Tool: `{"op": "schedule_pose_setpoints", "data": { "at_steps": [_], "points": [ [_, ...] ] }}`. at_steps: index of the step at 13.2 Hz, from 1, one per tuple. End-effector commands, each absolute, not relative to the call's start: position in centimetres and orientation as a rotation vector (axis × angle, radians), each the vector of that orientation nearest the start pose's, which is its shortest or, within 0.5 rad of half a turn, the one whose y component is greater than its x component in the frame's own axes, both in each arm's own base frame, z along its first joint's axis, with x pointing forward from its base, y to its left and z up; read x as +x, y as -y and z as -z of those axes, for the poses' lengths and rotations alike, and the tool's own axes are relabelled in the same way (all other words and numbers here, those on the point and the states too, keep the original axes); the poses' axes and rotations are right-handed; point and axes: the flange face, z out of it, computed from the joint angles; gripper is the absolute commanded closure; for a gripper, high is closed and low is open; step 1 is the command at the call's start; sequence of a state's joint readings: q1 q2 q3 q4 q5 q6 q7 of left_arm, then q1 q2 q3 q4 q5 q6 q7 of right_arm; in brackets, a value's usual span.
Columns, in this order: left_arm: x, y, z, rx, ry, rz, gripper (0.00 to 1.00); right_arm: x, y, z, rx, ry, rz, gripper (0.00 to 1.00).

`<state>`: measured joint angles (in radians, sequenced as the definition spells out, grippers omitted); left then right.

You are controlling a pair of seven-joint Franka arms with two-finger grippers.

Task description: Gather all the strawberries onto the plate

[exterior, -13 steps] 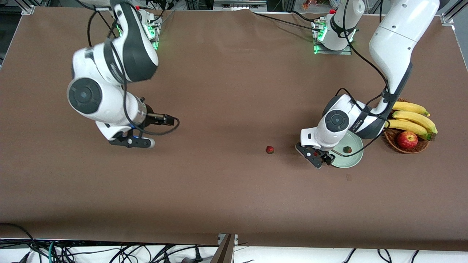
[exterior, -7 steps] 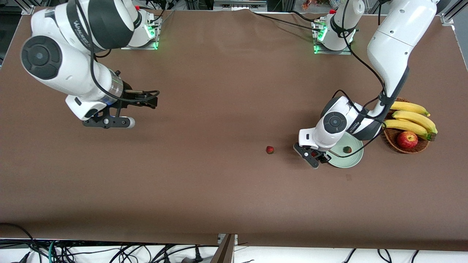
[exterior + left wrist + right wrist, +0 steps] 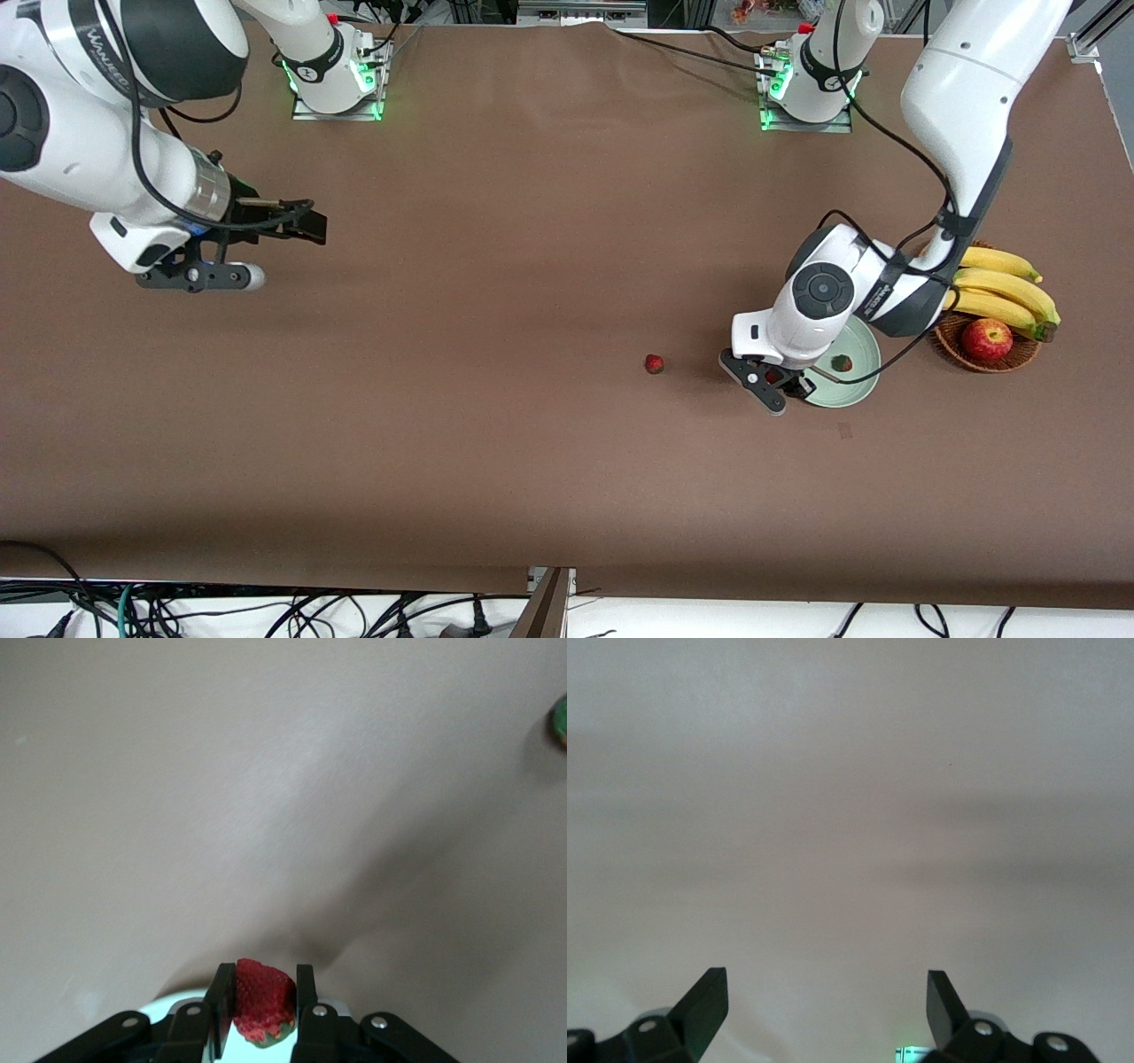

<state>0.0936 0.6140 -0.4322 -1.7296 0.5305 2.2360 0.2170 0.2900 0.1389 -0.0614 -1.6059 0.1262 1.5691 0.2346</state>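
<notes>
Here, the left gripper sits low at the rim of the plate, on the edge toward the right arm's end of the table. Its two black fingers pinch a strawberry between them; in the left wrist view the berry's red body points away from the wrist and its green top faces the gripper. A second strawberry lies inside the plate, just beside the gripper toward the basket. A third strawberry lies on the bare table, near the gripper toward the right arm's end; its long axis cannot be told.

The basket, just past the plate, holds bananas and an apple.

The right gripper is drawing back, its fingers spread wide and holding nothing, over bare table near its own base. Grey lettering on that arm's upper casing is only partly readable.
</notes>
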Motion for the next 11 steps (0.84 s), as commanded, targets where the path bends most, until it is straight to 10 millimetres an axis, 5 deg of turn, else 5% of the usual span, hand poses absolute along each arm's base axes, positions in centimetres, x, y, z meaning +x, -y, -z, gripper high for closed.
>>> {"op": "schedule_pose_setpoints", "data": {
  "at_steps": [1,2,3,4,5,7,9,11],
  "points": [
    [64.3,14.0,-26.9,-2.748,-1.103,-0.159,1.00,53.5,-13.8,-51.9,-3.064,0.008,-0.267,0.01],
    [64.1,12.5,-25.9,-2.761,-1.078,-0.197,1.00,53.5,-13.7,-51.8,-3.064,0.005,-0.267,0.01],
    [63.4,11.6,-24.4,-2.782,-1.045,-0.241,0.65,53.5,-13.7,-51.8,-3.066,0.008,-0.266,0.01],
    [63.2,11.0,-23.7,-2.802,-1.029,-0.257,0.11,53.8,-13.7,-52.1,-3.084,0.016,-0.250,0.01],
    [63.0,11.5,-23.9,-2.803,-1.039,-0.253,0.00,54.2,-13.7,-53.0,-3.096,0.018,-0.214,0.01],
    [62.6,16.4,-26.2,-2.900,-1.052,-0.193,0.00,56.0,-12.5,-56.1,-3.088,-0.003,-0.131,0.01],
    [62.3,21.5,-28.0,-3.043,-0.842,-0.149,0.00,56.5,-10.0,-58.9,-3.086,-0.061,-0.090,0.00],
    [61.4,27.0,-27.8,-3.097,-0.672,-0.140,0.00,56.4,-8.4,-59.7,-3.088,-0.072,-0.106,0.01]
  ]
}}
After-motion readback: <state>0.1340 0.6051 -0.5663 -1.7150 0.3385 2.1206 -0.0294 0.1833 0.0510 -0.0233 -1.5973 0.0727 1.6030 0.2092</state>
